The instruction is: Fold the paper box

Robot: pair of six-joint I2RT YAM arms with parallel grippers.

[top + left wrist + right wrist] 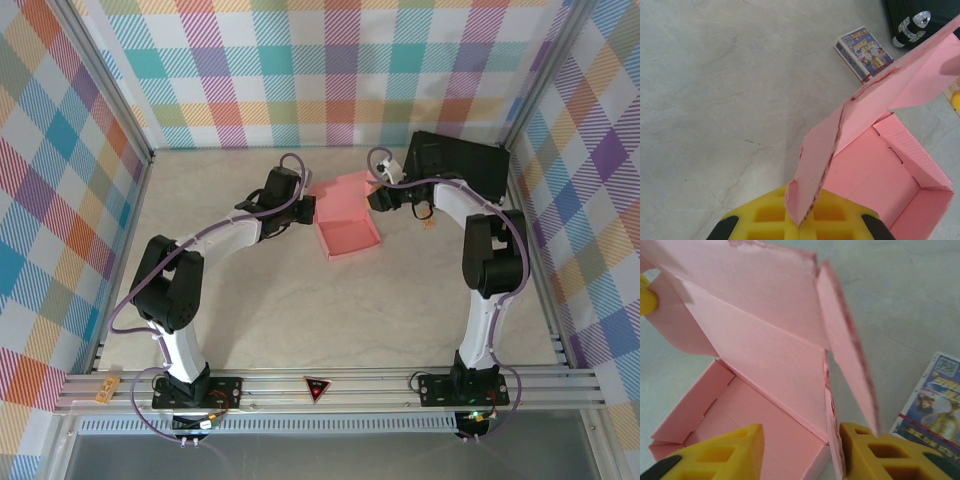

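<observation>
The paper box (348, 238) is salmon-pink cardboard, an open tray with its lid raised at the back. In the left wrist view the tray (880, 180) lies at the right, and a lid side flap (820, 165) runs down into my left gripper (802, 222), whose yellow fingers are shut on it. In the top view my left gripper (303, 210) is at the box's left side and my right gripper (378, 197) at its right. My right gripper (801, 452) stands open across the tray's corner, its right finger (875, 452) next to a side flap of the lid. The lid (765, 340) slants above.
A black hard case (458, 163) lies at the back right, close behind my right arm. A small printed card pack (863, 52) lies flat on the marble table beside the box (935, 405). Plaid walls and aluminium rails close the table in.
</observation>
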